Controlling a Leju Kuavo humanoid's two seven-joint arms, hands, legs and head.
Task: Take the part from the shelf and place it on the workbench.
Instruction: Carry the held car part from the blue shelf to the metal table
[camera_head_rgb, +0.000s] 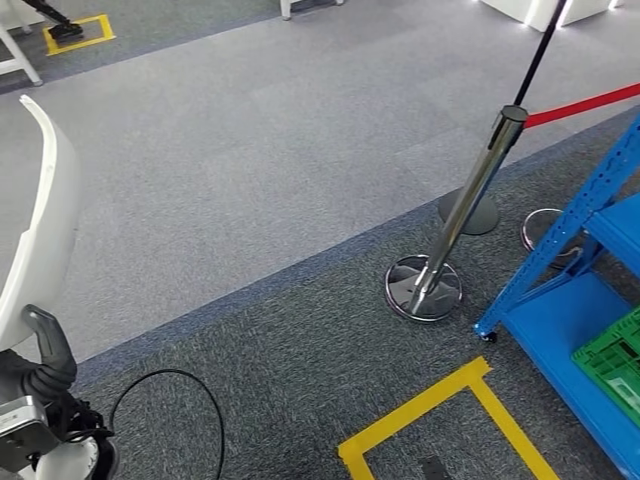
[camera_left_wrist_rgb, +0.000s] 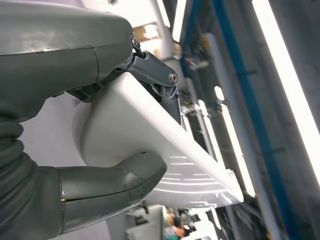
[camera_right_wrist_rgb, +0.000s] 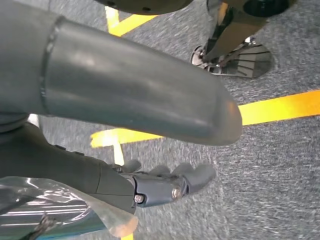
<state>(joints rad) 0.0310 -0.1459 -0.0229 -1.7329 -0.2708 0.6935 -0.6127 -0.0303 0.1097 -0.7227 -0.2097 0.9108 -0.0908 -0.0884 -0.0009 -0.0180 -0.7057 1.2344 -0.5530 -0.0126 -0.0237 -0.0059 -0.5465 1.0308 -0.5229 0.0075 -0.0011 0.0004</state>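
The part (camera_head_rgb: 41, 225) is a white curved shell that rises at the far left of the head view. My left hand (camera_head_rgb: 44, 378) grips its lower end from below. The left wrist view shows the same white part (camera_left_wrist_rgb: 158, 150) clamped between the grey thumb (camera_left_wrist_rgb: 109, 187) and the dark fingers (camera_left_wrist_rgb: 162, 80) of my left hand (camera_left_wrist_rgb: 49, 65). My right hand (camera_right_wrist_rgb: 151, 120) hangs over the grey carpet with its fingers (camera_right_wrist_rgb: 170, 185) stretched out and nothing in it. The blue shelf (camera_head_rgb: 562, 320) stands at the right edge.
A green crate (camera_head_rgb: 615, 362) sits on the shelf's low board. A chrome stanchion (camera_head_rgb: 460, 210) with a red belt (camera_head_rgb: 581, 105) leans ahead of the shelf, on a round base (camera_head_rgb: 423, 288). Yellow floor tape (camera_head_rgb: 445, 405) lies on the carpet, and a black cable loop (camera_head_rgb: 170, 385) hangs from my left arm.
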